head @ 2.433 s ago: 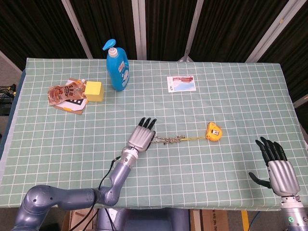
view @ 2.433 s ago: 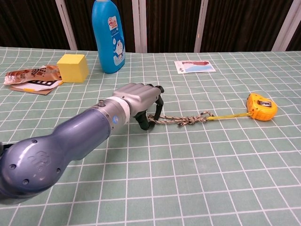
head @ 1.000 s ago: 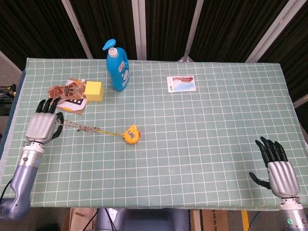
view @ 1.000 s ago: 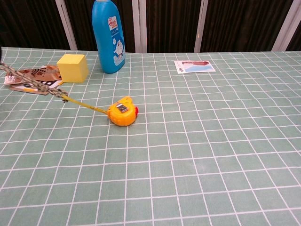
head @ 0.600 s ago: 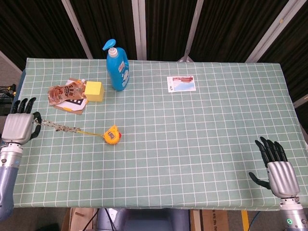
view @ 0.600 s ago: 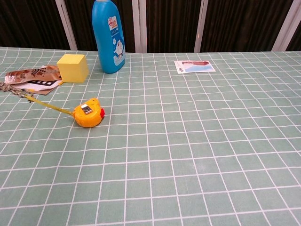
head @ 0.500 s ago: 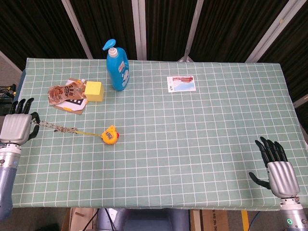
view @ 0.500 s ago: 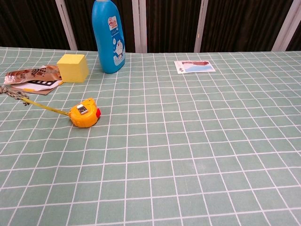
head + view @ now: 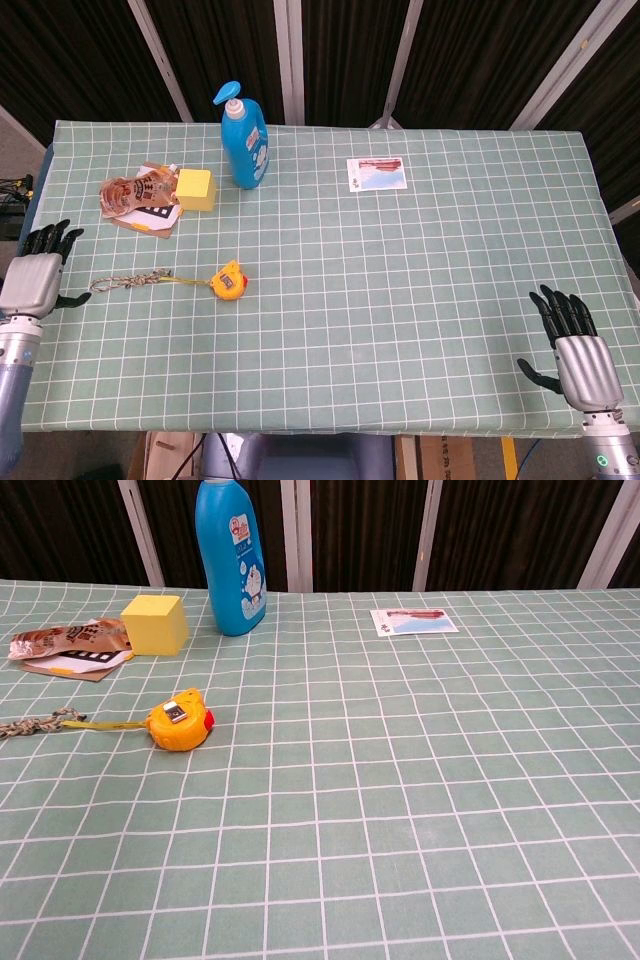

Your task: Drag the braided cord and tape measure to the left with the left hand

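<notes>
The orange tape measure (image 9: 229, 282) (image 9: 179, 725) lies on the green checked cloth at the table's left. A short yellow tape runs from it leftward to the braided cord (image 9: 125, 283) (image 9: 38, 723), which lies flat on the cloth. My left hand (image 9: 36, 280) hovers at the table's left edge, fingers spread, just left of the cord's end and holding nothing. Over the front right corner my right hand (image 9: 578, 356) is open with its fingers apart. Neither hand shows in the chest view.
A blue pump bottle (image 9: 243, 140) (image 9: 230, 560) stands at the back left. A yellow cube (image 9: 195, 189) (image 9: 154, 623) and a snack packet (image 9: 135, 192) (image 9: 62, 640) sit behind the cord. A small card (image 9: 376, 173) (image 9: 413, 620) lies at the back centre.
My left hand dragged the cord and tape measure from the table's middle to the left, then let go; the cord has dropped flat and the hand has drawn slightly away. The right hand stayed still.
</notes>
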Robot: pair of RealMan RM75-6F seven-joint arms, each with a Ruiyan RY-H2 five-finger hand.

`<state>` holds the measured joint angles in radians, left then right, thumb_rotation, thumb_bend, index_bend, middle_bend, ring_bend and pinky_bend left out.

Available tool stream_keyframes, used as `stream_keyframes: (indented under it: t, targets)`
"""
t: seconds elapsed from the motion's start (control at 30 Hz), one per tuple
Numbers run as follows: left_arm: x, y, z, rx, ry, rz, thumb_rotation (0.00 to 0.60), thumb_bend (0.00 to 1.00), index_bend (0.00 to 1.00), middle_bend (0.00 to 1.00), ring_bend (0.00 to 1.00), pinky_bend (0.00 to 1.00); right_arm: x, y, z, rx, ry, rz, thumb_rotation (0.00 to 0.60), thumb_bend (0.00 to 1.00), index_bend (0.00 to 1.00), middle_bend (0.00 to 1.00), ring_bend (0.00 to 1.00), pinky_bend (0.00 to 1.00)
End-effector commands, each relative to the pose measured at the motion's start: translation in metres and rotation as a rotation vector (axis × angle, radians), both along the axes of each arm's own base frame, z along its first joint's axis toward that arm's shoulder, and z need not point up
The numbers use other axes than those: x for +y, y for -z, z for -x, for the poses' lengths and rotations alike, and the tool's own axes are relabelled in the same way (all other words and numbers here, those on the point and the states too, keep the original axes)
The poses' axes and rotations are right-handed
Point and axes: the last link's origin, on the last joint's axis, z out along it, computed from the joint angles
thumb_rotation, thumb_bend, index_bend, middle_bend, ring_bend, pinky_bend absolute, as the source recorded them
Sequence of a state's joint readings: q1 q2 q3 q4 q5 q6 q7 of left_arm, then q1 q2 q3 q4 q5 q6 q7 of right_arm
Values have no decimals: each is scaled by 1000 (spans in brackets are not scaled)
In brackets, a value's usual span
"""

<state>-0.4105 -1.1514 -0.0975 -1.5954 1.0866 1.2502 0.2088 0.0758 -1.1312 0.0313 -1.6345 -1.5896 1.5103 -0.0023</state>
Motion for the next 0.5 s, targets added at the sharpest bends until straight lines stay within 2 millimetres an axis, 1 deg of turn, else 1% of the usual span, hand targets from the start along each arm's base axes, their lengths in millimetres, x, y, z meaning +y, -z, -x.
stream_keyframes:
  t: [0.03,0.1,0.2,0.23,0.27,0.3,0.4,0.5]
  targets:
    - [-31,3,-10,-114,47,-6,600,73,27,0,0,0,0,0,-1,0,-11,-6,600,219,0,0,0,0]
    - [-54,5,-14,-154,73,17,600,24,1,0,0,0,0,1,-1,0,-22,-15,600,219,0,0,0,0]
    - [-81,7,-18,-180,97,40,600,2,0,0,0,0,1,1,-2,0,-34,-26,600,219,0,0,0,0]
    - [-90,7,-17,-175,106,50,600,0,0,0,0,0,1,1,-2,2,-38,-28,600,219,0,0,0,0]
    - [-104,9,-16,-150,123,68,600,0,0,0,0,0,2,2,-3,5,-43,-30,600,219,0,0,0,0]
    - [-113,9,-14,-110,150,71,600,0,0,0,0,0,2,2,-3,9,-47,-30,600,219,0,0,0,0]
    - [-127,12,-9,-50,194,62,600,0,0,0,0,0,2,1,-3,11,-48,-26,600,220,0,0,0,0]
    - [-130,15,-7,-45,193,59,600,0,0,0,0,0,2,2,-3,11,-49,-26,600,219,0,0,0,0]
